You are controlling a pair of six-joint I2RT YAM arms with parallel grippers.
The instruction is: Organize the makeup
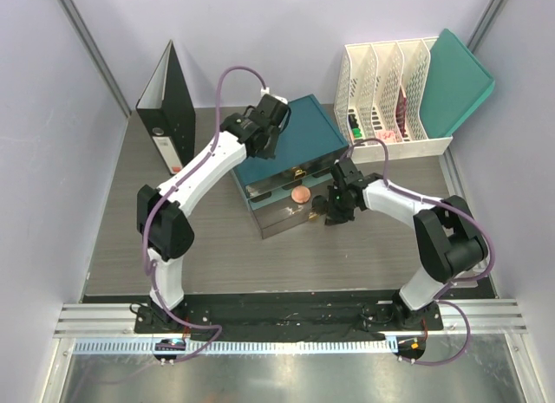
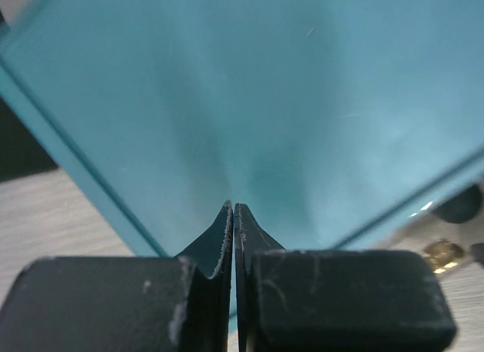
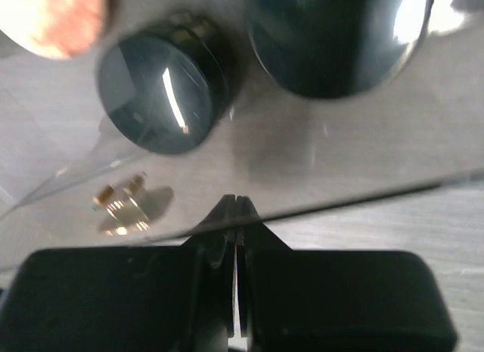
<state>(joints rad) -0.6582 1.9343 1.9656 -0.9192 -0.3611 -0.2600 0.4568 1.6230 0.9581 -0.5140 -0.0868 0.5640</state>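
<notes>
Right pincer [image 3: 236,202], tips pressed together, sits right at the front wall of the clear drawer [image 1: 277,221], beside its gold knob [image 3: 121,208]. Just past that wall, dead ahead inside the drawer, lie the black jars [image 3: 162,91] and the peach disc [image 1: 299,195]. Left pincer [image 2: 233,210], also together, hangs over the teal drawer box [image 1: 303,139], probably bracing it. Right arm is nearer, so a straight push in looks likely

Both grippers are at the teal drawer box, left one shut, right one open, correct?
No: the right gripper is shut too, fingertips together, per the right wrist view. The left gripper is shut at the teal drawer box.
</notes>
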